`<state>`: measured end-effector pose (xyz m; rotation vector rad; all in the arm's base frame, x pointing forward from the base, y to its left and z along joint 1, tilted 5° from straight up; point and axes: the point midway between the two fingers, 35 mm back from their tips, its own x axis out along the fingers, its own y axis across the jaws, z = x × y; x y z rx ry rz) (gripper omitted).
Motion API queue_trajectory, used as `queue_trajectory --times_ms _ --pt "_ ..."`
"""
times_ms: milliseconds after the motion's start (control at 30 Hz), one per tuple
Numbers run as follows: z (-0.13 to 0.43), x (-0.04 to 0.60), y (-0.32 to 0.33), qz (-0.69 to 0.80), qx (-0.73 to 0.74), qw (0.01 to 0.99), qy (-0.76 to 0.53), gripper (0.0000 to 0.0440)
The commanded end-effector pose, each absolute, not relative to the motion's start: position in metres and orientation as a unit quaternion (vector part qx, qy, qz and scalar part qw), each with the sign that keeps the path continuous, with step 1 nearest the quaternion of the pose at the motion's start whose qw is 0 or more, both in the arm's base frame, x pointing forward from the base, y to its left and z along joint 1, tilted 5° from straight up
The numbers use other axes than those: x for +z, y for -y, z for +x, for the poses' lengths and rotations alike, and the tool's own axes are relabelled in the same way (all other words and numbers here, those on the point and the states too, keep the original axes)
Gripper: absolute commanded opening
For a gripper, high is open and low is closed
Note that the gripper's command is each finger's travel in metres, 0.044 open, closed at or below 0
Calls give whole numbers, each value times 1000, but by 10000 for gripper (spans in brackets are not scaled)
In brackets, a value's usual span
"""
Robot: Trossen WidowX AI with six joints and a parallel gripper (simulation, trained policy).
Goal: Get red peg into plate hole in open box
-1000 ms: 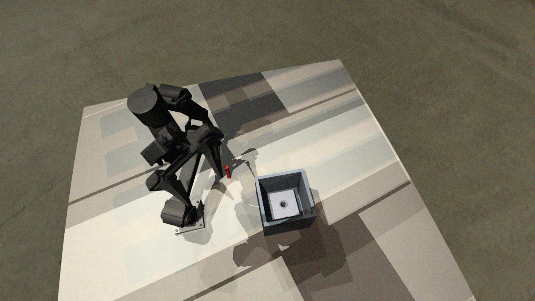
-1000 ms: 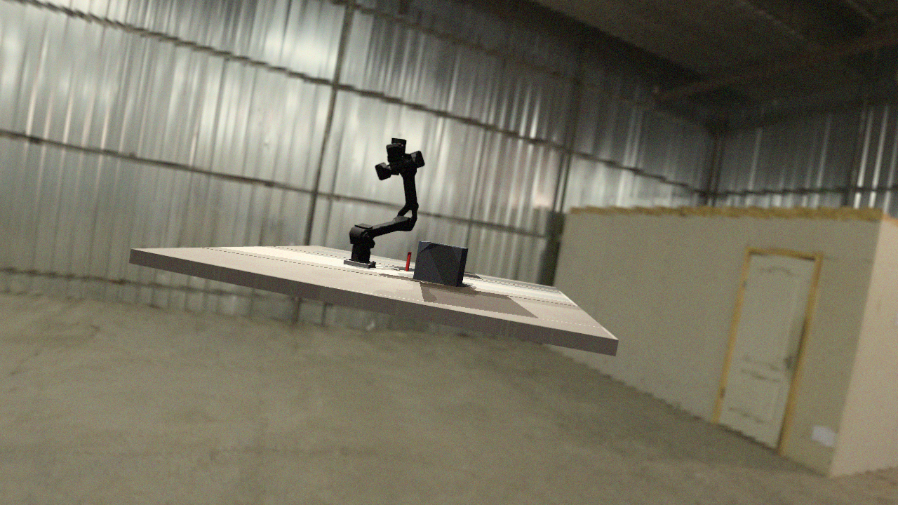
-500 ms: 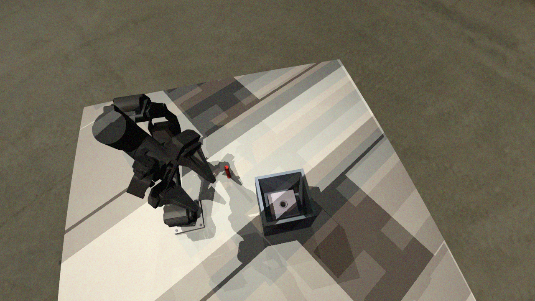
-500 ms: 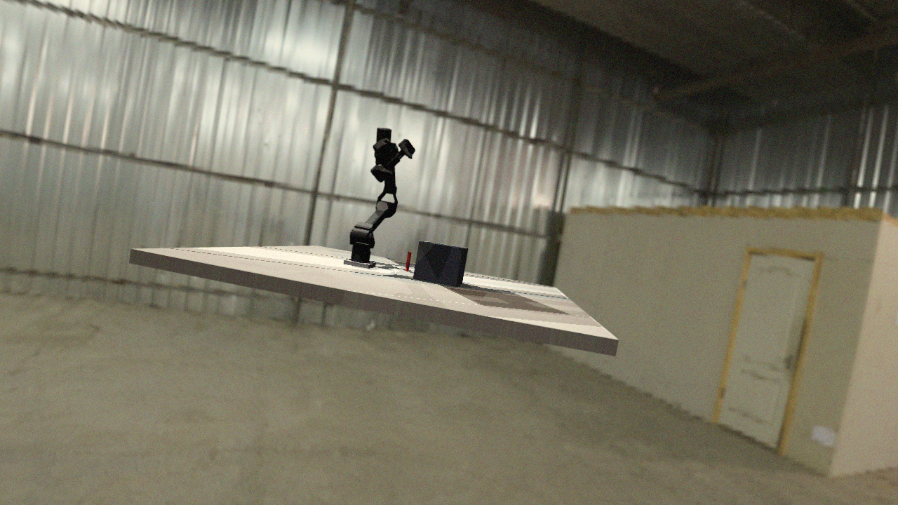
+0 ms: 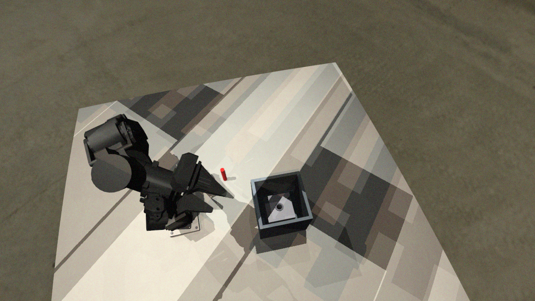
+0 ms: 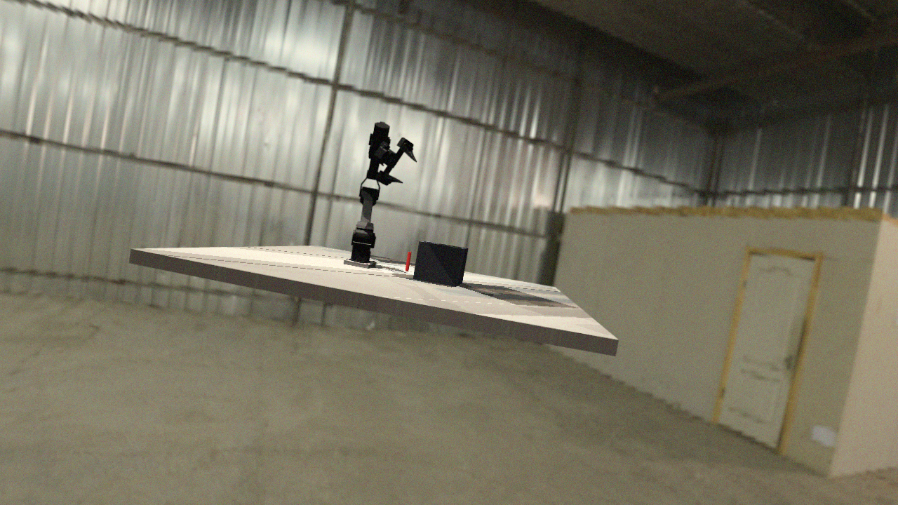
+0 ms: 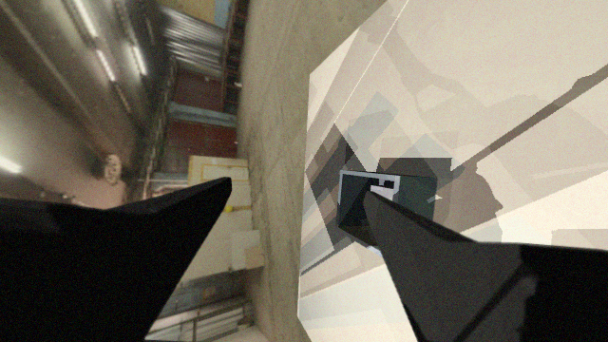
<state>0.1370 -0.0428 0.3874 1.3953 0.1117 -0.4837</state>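
Observation:
The red peg (image 5: 223, 174) (image 6: 407, 261) stands upright on the table between the arm's base and the box. It does not show in the wrist view. The dark open box (image 5: 286, 228) (image 6: 439, 264) (image 7: 418, 192) stands right of the peg in the top view. At its bottom lies a light plate (image 5: 286, 215) (image 7: 384, 191) with a round hole (image 5: 278, 206), which looks empty. My gripper (image 5: 222, 204) (image 6: 408, 171) (image 7: 299, 190) is open and empty, high above the table and tilted sideways, well above the peg. In the wrist view one finger covers part of the box.
The box walls rise higher than the peg in the exterior view. The arm's base plate (image 5: 185, 230) (image 6: 359, 264) sits left of the peg and box. The table (image 5: 123, 261) (image 6: 301, 282) (image 7: 522, 47) has a patchwork pattern, and its slab hangs above the floor.

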Motion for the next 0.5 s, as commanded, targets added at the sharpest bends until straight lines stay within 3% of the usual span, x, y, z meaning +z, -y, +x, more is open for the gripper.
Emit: queue_trajectory --times_ms 0,467 --pt "148 383 43 665 -202 714 -84 440" --pt "190 355 20 728 -160 625 -230 440"
